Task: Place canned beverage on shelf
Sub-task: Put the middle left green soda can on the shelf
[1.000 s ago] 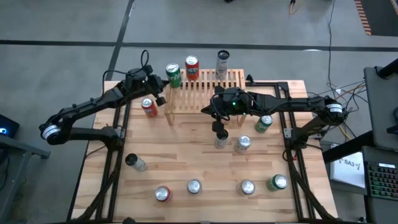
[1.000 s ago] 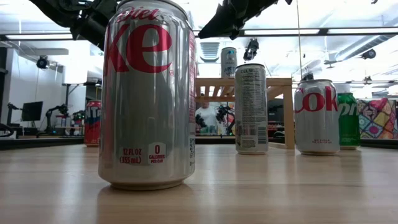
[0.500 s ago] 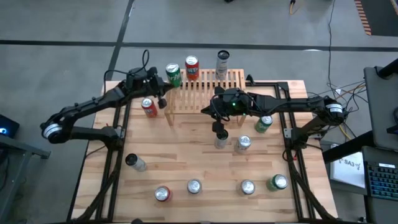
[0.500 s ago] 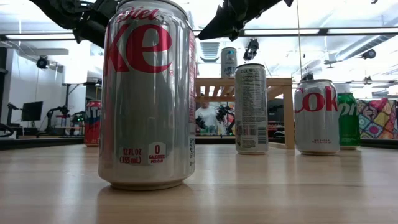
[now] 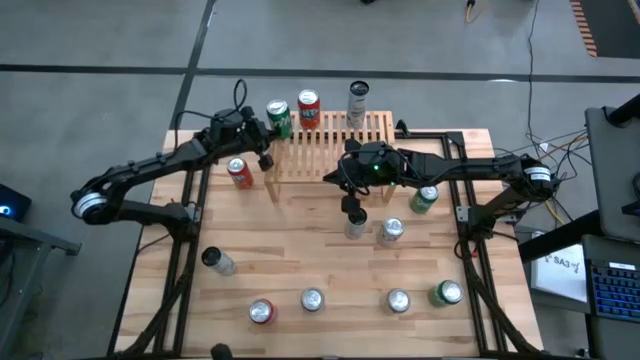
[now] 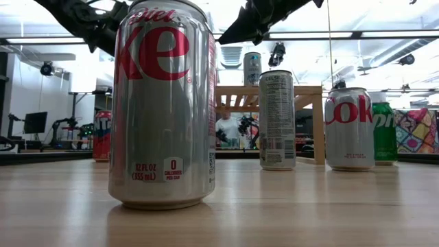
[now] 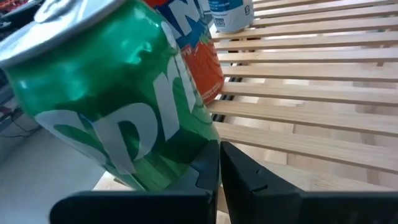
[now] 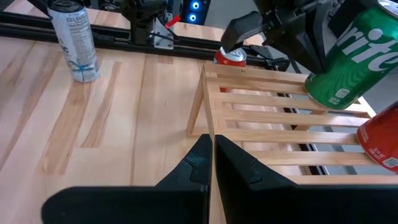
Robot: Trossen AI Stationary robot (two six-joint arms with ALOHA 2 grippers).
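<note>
- Since 1 second ago the left gripper (image 5: 262, 140) has slid toward the shelf (image 5: 330, 148); it now sits at the shelf's left end, right beside the green can (image 5: 279, 119).
- Nothing else on the table (image 5: 300, 250) has shifted, and the right arm is as it was.
- Left fingers (image 7: 249, 180) are clenched together, grasping nothing; in the left wrist view the green can (image 7: 118, 99) stands tilted just beside them, and whether it touches them I cannot tell.
- 3 cans stand on the slatted shelf top: the green can at the left end, a red can (image 5: 308, 107) next to it, and a tall pale can (image 5: 357, 102) further right along the far edge.
- Right gripper (image 5: 352, 205) hangs over the table in front of the shelf, fingers (image 8: 242, 168) pressed together and empty, above the tall silver can (image 5: 355, 226).
- Another red can (image 5: 238, 172) stands on the table left of the shelf.
- A silver can (image 5: 390, 230) and a green one (image 5: 424, 198) stand right of the right gripper.
- A dark-topped silver can (image 5: 216, 260) stands near the left edge.
- Along the near edge stand 4 more cans: red-topped (image 5: 261, 312), 2 silver (image 5: 312, 299) (image 5: 398, 300), and green (image 5: 446, 293).
</note>
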